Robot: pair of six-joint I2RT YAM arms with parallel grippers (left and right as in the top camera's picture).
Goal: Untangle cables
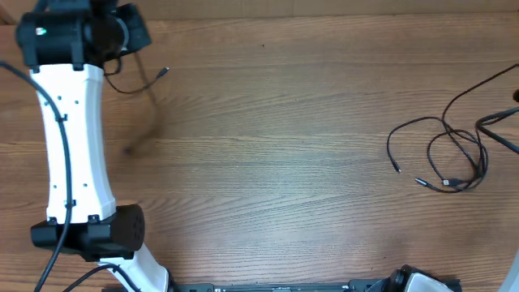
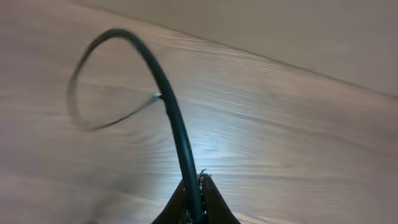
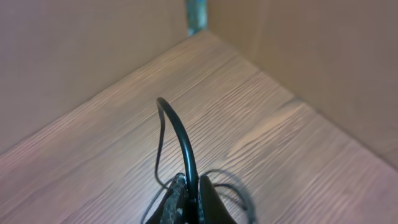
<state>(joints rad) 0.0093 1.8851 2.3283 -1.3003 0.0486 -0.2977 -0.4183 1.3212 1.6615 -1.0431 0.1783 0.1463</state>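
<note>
At the table's far left corner, my left gripper is shut on one black cable. This cable arcs up from the jaws, loops left and ends in a small silvery plug. A tangle of thin black cables lies at the right, with loose plug ends toward the middle. In the right wrist view, my right gripper is shut on a black cable that bends over above the jaws. More loops lie on the wood beneath. The right gripper itself is off the overhead frame.
The white left arm runs along the left edge, its base at the front. A brown wall with a corner post stands close behind the right gripper. The table is wood-grained.
</note>
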